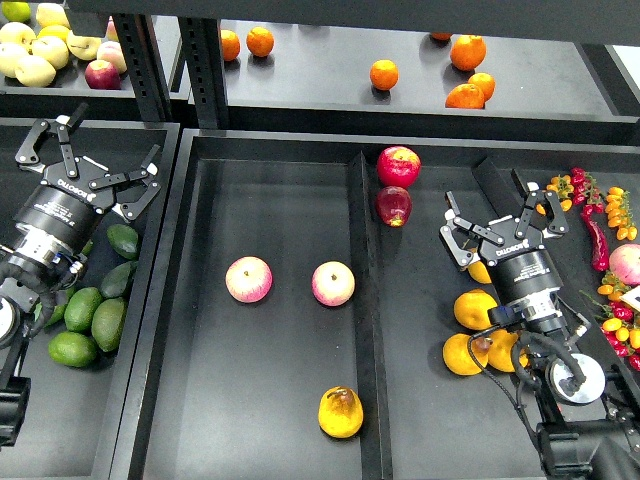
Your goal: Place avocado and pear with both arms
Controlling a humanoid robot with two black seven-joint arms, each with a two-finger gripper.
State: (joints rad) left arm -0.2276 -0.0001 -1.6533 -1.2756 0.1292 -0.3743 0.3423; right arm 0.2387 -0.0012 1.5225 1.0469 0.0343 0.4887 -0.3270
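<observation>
Avocados [92, 322] sat in the far-left bin, a green cluster below the left claw [88, 150]; none gripped. Left claw hovered above that bin, fingers spread wide, holding nothing. Upper-left shelf carried pale yellow-green apples [35, 50] plus one red apple [101, 73].

Middle tray [200, 330]: two pink apples [249, 279] side by side, well apart from each other, near the tray's centre. Pear [341, 412], golden yellow with a brown blotch, lay alone at the near end of that tray, close to the divider on its right. Oranges [384, 74] were scattered on the back shelf.

Right of the divider, two dark red apples [398, 166] sat touching at the far end. Right claw [497, 223] hovered over the right tray, fingers open wide, empty. Yellow-orange fruit [474, 310] lay under and beside its wrist; exact kind unclear. Far-right edge held red chillies [594, 232] and small orange and red bits, too small to identify.
</observation>
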